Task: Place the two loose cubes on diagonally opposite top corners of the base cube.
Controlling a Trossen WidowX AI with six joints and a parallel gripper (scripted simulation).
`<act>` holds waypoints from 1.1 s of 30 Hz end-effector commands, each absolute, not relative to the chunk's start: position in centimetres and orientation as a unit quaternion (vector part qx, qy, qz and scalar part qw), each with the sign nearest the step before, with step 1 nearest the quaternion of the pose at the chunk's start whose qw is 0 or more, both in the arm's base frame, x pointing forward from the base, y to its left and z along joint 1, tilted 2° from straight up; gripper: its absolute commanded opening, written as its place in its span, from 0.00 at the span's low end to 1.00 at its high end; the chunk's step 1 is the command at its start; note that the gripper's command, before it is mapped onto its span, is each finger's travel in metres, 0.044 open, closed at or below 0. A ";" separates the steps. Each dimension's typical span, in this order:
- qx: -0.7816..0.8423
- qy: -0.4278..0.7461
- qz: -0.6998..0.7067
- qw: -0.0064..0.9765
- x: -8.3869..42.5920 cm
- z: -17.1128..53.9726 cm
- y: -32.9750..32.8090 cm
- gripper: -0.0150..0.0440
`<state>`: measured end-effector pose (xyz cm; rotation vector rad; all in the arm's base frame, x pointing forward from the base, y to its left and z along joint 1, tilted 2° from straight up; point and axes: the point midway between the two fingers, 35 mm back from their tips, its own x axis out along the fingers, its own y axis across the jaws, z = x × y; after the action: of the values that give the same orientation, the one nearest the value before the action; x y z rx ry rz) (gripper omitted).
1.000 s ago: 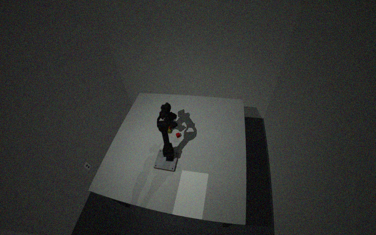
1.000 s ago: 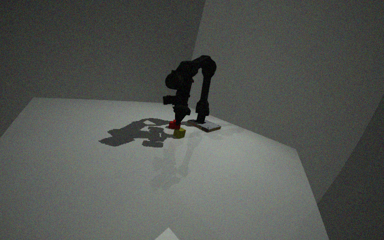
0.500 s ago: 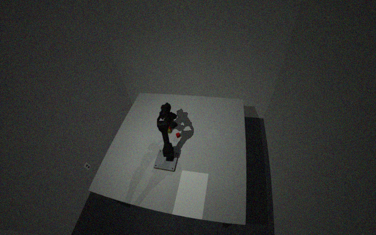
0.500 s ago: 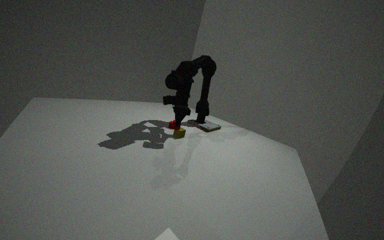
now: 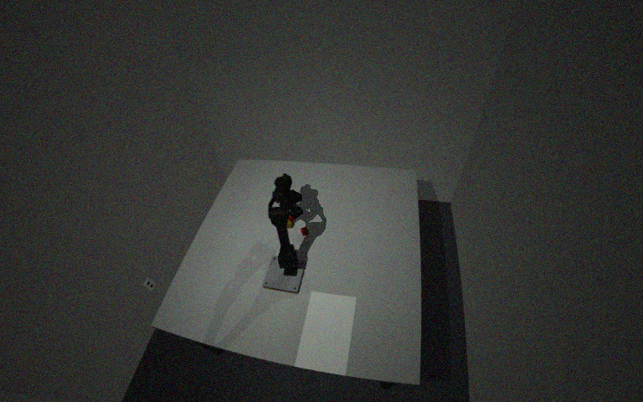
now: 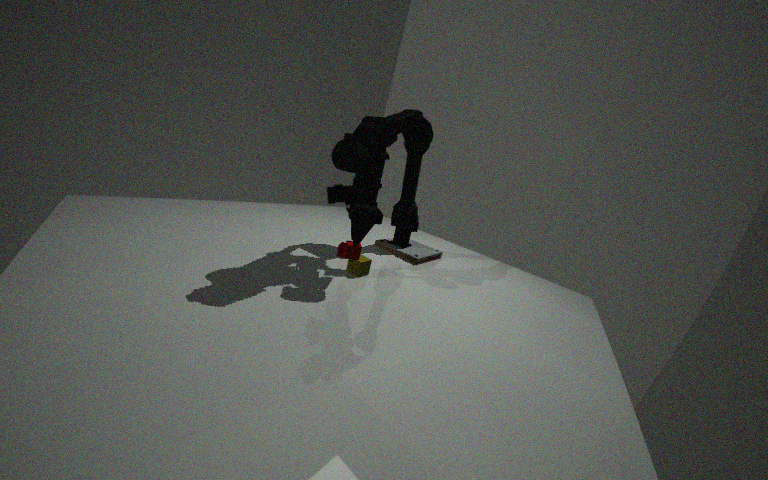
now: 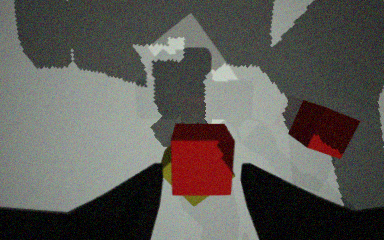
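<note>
Hanging nose-down over the table (image 5: pixel 379 260) (image 6: pixel 226 367) (image 7: pixel 75 125), the black arm (image 5: pixel 283 232) (image 6: pixel 412 169) had its gripper (image 5: pixel 293 213) (image 6: pixel 356 243) (image 7: pixel 202 171) right at the stack! The fingers stood apart, with a slim gap on either side of the near red cube (image 5: pixel 290 219) (image 6: pixel 353 251) (image 7: pixel 201 167), so it was let go, not pinched. And where was that cube? Over the yellow cube (image 5: pixel 290 224) (image 6: pixel 359 266) (image 7: pixel 194 200), looking level, its sides turned against the yellow one's, whose corners peeked out beneath it in the wrist view. From where I stood, in such dim light, I couldn't fairly say whether the two touched.

Over to the other red cube (image 5: pixel 304 231) (image 7: pixel 324 129): it was down on the table, near the yellow one but apart from it, partly in the arm's shadow. One red was over the base, one was off it! Behind them, the arm stood on its pale base plate (image 5: pixel 280 285) (image 6: pixel 421 255), and a bright patch (image 5: pixel 326 332) (image 6: pixel 336 470) lay on the table well apart from the cubes.
</note>
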<state>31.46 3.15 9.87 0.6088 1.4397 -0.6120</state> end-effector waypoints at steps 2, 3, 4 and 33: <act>0.270 0.638 -0.271 0.668 31.4 10.8 3.2 0.60; 0.270 0.638 -0.271 0.668 31.4 11.0 3.2 0.60; 0.270 0.638 -0.271 0.668 31.4 11.1 3.2 0.60; -0.072 0.692 0.053 0.716 26.2 14.2 -3.0 0.70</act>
<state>27.66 -2.03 13.91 -0.0105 1.5220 -0.0292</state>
